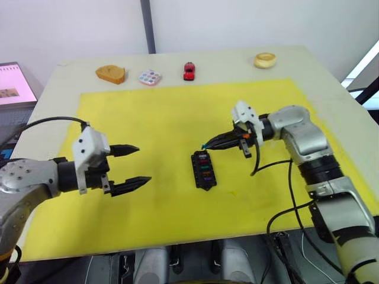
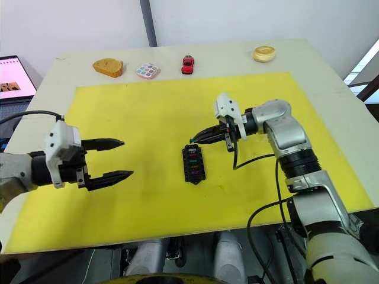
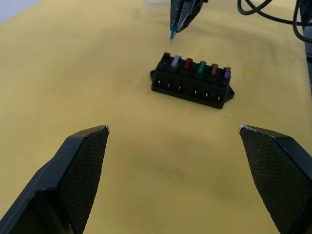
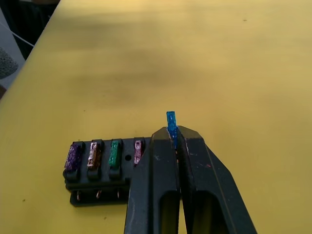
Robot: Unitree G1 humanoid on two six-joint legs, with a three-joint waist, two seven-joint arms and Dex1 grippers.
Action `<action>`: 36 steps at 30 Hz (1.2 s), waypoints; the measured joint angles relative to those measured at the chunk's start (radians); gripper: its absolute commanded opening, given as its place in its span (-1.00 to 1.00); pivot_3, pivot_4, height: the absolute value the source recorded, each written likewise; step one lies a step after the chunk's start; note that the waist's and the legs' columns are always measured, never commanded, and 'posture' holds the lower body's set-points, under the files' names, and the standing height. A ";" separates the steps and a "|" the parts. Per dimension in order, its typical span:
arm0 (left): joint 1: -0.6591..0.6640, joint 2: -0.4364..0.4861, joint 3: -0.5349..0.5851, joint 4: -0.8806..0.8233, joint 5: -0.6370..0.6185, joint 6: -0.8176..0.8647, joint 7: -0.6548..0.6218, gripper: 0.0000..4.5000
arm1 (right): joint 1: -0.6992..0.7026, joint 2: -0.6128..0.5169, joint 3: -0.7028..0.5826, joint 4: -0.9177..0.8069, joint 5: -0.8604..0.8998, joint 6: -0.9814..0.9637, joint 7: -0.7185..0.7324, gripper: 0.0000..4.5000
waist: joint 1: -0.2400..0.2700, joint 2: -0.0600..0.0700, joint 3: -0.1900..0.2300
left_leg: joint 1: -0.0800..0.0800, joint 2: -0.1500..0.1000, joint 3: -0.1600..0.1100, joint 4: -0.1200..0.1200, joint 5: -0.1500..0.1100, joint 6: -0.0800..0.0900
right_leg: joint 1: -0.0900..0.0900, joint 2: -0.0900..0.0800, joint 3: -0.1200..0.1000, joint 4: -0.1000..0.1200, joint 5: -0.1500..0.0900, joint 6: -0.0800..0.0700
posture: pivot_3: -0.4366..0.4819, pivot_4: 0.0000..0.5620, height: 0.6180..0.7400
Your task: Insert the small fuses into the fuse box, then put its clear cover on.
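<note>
The black fuse box (image 1: 204,170) lies on the yellow mat (image 1: 148,118) near the middle. In its top slots stand a grey fuse (image 3: 175,61), a red one (image 3: 188,64), a green one (image 3: 201,67), an orange one (image 3: 214,69) and a purple one (image 3: 227,73). My right gripper (image 1: 207,145) hovers just above the box's far end, shut on a teal fuse (image 4: 171,122) that sticks out past its tips. My left gripper (image 1: 142,164) is open and empty, to the left of the box and well apart from it. The clear cover is hidden.
Along the table's far edge sit a brown bread-like piece (image 1: 111,74), a squarish dotted tray (image 1: 150,77), a red toy car (image 1: 189,71) and a pale ring (image 1: 265,60). A lit screen (image 1: 12,83) stands beyond the left edge. Black cables (image 1: 260,163) hang from the right arm.
</note>
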 measured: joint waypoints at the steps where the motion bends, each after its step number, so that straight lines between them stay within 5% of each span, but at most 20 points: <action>1: -0.001 0.000 -0.015 0.000 0.012 -0.010 0.000 0.99 | 0.004 0.014 0.001 0.018 -0.006 -0.028 -0.004 -1.00 | 0.001 0.000 0.000 | 0.000 0.000 0.000 0.000 0.000 0.000 | 0.000 0.000 0.000 0.000 0.000 0.000 | -0.05 -0.47 1.00; 36: 0.002 -0.013 -0.065 -0.009 0.045 -0.030 0.011 0.99 | -0.061 0.046 0.056 0.123 -0.179 -0.131 0.025 -1.00 | -0.002 0.000 0.000 | 0.003 0.000 -0.001 0.000 0.000 0.000 | 0.002 0.000 0.000 0.000 0.000 0.000 | -0.05 -0.47 1.00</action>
